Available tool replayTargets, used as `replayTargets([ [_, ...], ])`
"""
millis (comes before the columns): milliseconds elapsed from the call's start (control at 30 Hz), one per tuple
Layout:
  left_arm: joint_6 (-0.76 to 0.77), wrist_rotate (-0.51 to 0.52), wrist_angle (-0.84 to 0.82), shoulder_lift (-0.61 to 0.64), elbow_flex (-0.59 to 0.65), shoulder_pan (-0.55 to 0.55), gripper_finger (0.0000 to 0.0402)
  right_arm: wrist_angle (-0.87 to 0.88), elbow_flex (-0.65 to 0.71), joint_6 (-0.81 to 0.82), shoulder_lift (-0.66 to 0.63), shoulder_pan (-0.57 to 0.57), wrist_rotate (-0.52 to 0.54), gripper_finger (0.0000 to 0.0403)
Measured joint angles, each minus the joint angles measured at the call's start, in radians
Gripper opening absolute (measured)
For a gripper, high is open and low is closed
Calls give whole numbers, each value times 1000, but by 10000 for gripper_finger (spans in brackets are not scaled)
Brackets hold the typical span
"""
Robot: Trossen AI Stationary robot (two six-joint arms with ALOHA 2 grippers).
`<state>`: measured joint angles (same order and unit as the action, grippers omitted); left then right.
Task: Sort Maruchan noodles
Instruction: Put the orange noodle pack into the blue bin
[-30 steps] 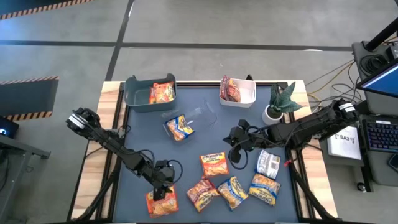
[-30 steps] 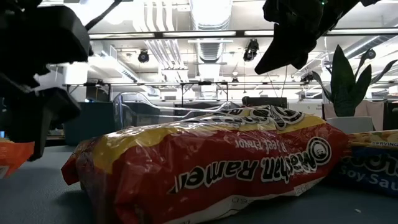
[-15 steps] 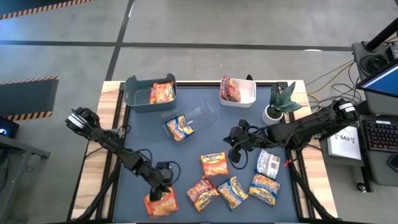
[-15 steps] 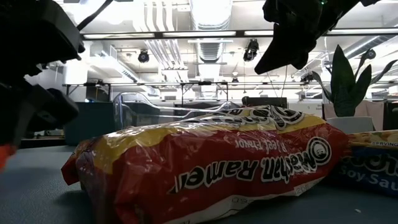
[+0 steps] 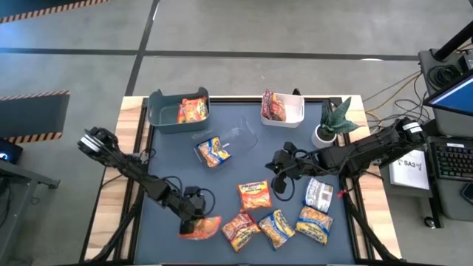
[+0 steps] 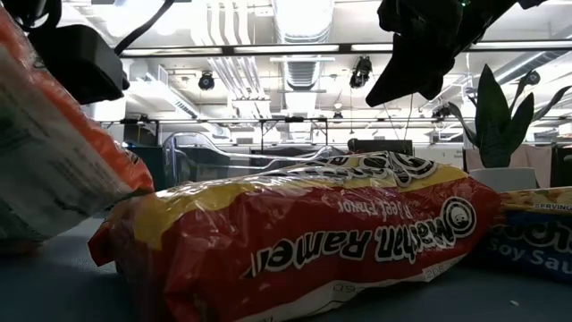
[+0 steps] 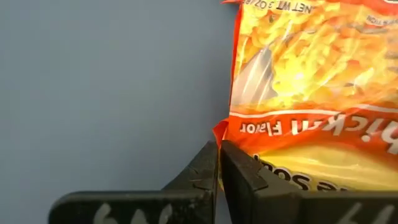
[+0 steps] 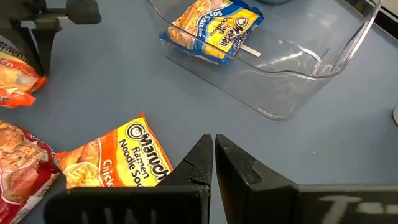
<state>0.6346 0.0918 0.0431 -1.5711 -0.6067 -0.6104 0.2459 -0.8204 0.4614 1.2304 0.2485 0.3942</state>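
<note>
The Maruchan noodles are crinkly packets. An orange one (image 5: 201, 228) is at the near left, tipped up, with my left gripper (image 5: 194, 217) shut on it. Loose on the dark mat lie an orange-yellow packet (image 5: 253, 194), a dark red one (image 5: 239, 229), two blue-yellow ones (image 5: 276, 227) (image 5: 314, 224) and a pale one (image 5: 319, 194). My right gripper (image 5: 281, 185) hangs shut above the mat beside the orange-yellow packet (image 8: 118, 155), holding nothing. My left gripper pinches the orange packet's side edge (image 7: 219, 132) between its two fingers, where the edge buckles into a small point. The fingers slant down from the table's far left. The packet (image 6: 54, 152) stands tilted, its low end at the mat.
A teal bin (image 5: 164, 111) at the far left holds an orange packet. A white bin (image 5: 292, 111) holds a dark red one. A clear bin (image 5: 240, 137) mid-table holds a blue-yellow one (image 5: 214, 151). A potted plant (image 5: 332, 122) stands at the far right.
My left gripper has shut on the orange packet's edge. The packet lay flat on the mat a second ago. Now it is tipped up on one side and drawn a little toward the table's far right.
</note>
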Motion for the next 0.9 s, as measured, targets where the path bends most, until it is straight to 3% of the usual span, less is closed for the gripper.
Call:
replayTargets([
  [200, 33, 32, -164, 79, 0, 0, 0, -1, 0, -10, 0, 0, 0, 9],
  [500, 209, 222, -531, 339, 0, 0, 0, -1, 0, -15, 0, 0, 0, 9],
  [667, 243, 216, -502, 443, -1, -2, 0, -2, 0, -16, 0, 0, 0, 9],
  [900, 527, 113, -472, 446, -1, -35, 22, -52, 0, -4, 0, 0, -1, 9],
])
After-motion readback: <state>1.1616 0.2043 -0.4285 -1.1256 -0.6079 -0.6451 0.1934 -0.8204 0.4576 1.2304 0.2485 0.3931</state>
